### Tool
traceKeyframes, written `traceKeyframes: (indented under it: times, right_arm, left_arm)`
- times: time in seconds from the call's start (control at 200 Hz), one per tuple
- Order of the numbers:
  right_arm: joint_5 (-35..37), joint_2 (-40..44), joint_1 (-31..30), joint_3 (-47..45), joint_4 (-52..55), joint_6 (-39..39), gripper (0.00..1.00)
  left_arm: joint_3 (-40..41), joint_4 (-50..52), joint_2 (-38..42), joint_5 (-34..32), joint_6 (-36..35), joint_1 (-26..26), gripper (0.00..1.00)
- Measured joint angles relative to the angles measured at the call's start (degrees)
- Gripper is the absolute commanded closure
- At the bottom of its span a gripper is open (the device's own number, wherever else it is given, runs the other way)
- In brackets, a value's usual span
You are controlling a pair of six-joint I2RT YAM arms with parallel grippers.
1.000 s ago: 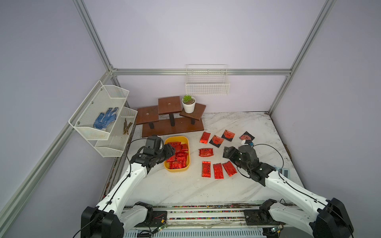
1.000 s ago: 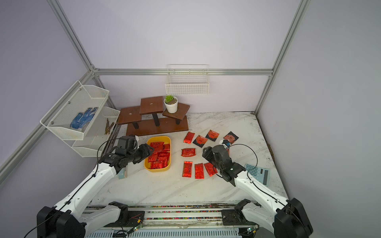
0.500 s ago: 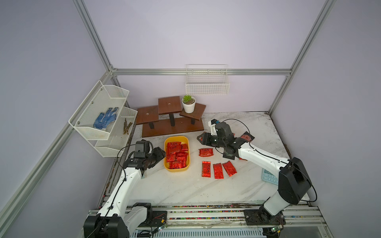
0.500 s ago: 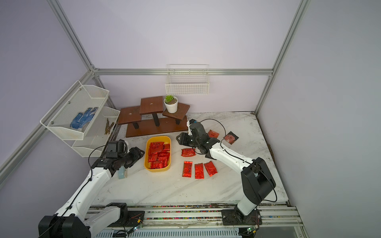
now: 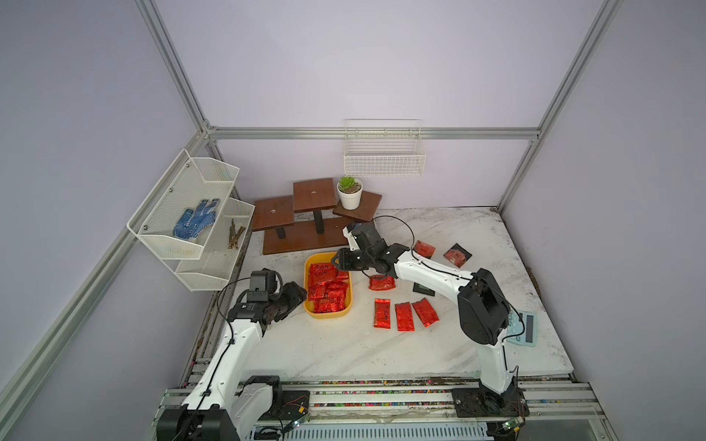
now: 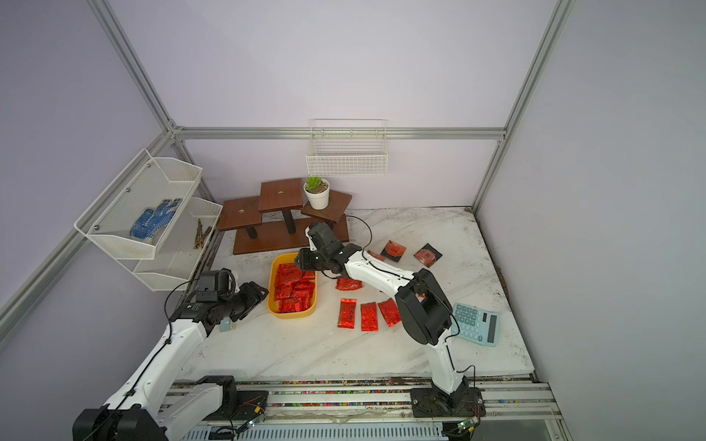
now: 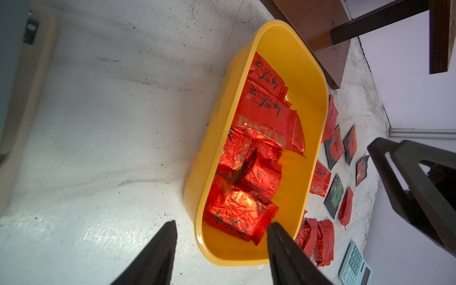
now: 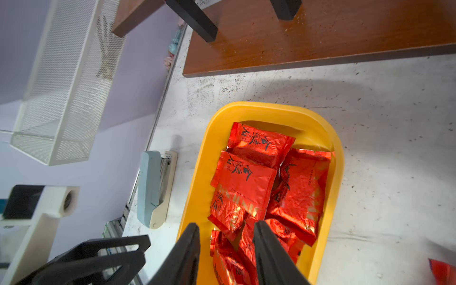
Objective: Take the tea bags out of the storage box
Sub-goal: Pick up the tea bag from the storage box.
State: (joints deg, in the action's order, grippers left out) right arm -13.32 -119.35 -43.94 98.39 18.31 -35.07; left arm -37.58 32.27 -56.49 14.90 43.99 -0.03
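— How does the right arm stand?
— It is stretched out long from its base, elbow raised, with the forearm running low toward the storage box (image 5: 328,315). The wrist bends down, so the right gripper (image 5: 338,263) hangs over the box's far end, by the right-hand rim.
— And its fingers?
— They are parted, though not widely. The right wrist view shows both black fingers (image 8: 188,246) lowered over the box, with crumpled foil of the tea bags (image 8: 246,180) between the tips. Whether the tips touch the foil cannot be told.
— And the left arm?
— Its white link leans up and forward from its base. The wrist lies nearly level, pointing at the box's left long side. The left gripper (image 5: 300,292) sits just at that rim, spread wide. In the left wrist view one finger is outside the wall, over the table (image 7: 98,123), and the other is over the sachets inside, with the wall between them.
— Where are the bags?
— Most lie heaped in the box. The loose ones lie on the table to the right of the box. A red sachet (image 5: 381,283) is near it, a row of three sachets (image 5: 404,316) lies beyond its near right corner, and black packets (image 5: 457,255) are farther right.
— Anything else?
— A pale blue calculator (image 5: 525,329) lies well to the box's right. A wooden stand (image 5: 305,238) is just behind the box's far end.
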Motion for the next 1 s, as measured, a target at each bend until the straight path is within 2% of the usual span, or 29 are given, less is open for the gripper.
traceKeyframes:
  times: [0.37,1.0]
  right_arm:
    - [4.5,-9.9,-2.0,10.2,6.7,1.4,0.65]
    - [9.1,-14.1,-3.0,14.2,9.9,1.4,0.65]
  left_arm:
    - [1.0,0.3,4.2,0.1,0.4,0.0,0.38]
    - [1.9,2.8,7.1,0.1,0.3,0.0,0.38]
